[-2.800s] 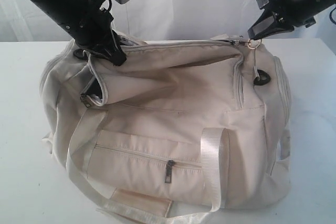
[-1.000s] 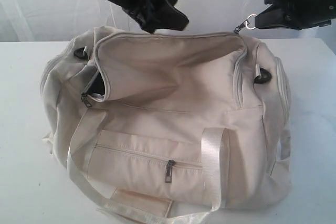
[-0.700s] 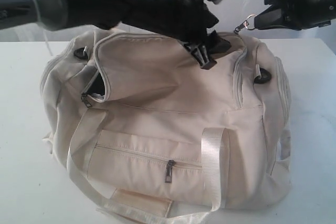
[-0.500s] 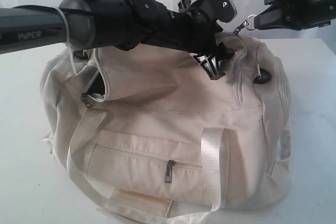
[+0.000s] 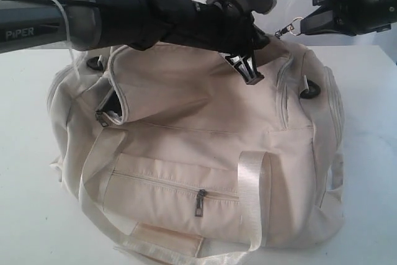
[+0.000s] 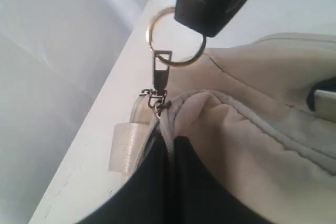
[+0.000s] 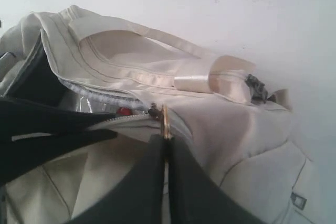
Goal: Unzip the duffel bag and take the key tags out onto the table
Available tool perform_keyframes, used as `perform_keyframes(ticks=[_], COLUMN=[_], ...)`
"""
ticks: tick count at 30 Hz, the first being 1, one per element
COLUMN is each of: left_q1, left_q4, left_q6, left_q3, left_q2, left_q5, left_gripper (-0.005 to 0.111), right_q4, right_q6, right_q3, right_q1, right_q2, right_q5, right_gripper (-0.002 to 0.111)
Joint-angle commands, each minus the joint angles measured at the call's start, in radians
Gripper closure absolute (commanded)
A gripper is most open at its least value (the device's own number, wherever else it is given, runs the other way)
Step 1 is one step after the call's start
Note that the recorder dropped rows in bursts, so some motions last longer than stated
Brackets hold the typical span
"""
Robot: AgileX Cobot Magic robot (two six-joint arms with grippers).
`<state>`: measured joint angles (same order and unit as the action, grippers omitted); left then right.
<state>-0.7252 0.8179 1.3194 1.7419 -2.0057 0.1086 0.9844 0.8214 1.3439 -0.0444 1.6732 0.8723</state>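
Exterior view: the duffel bag [image 5: 205, 153] sits on the table [image 5: 25, 215]. The left gripper [image 5: 250, 72] is at its top flap, and the right gripper [image 5: 305, 27] pinches the zipper ring [image 5: 293, 27].

Left wrist view: the left jaws are closed on the fabric at the zip edge.

Right wrist view: the key tags [image 7: 123, 111] show red inside the opening, near the right jaws.

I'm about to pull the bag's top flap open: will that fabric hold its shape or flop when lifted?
Likely floppy: the bag sags and creases all over. Probably light for its size, since its walls slump as if little fills them. The flap may well drop shut once released; the raised ring seems to prop only its corner.
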Motion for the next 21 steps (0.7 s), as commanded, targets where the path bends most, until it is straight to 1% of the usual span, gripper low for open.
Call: perform_keyframes(ticks=[1, 5, 8, 13, 21], left_q1=[0.046, 0.094, 0.112, 0.119, 0.119], left_q4=[0.021, 0.021, 0.017, 0.017, 0.015], left_q6=[-0.052, -0.07, -0.119, -0.123, -0.135], left_q3=[0.003, 0.003, 0.003, 0.003, 0.003], left_q2=[0.028, 0.028, 0.028, 0.026, 0.024], left_q5=[0.044, 0.133, 0.153, 0.15, 0.148], left_gripper=[0.107, 0.107, 0.107, 0.107, 0.107], right_q4=[-0.006, -0.046, -0.088, -0.097, -0.104], right_q6=[0.012, -0.014, -0.046, -0.05, -0.06], right_q3=[0.009, 0.009, 0.009, 0.009, -0.052], right_q1=[0.006, 0.006, 0.006, 0.006, 0.006], right_q2=[-0.006, -0.006, -0.006, -0.006, -0.026], right_q5=[0.014, 0.017, 0.037, 0.14, 0.22], right_gripper=[0.108, 0.108, 0.108, 0.108, 0.108])
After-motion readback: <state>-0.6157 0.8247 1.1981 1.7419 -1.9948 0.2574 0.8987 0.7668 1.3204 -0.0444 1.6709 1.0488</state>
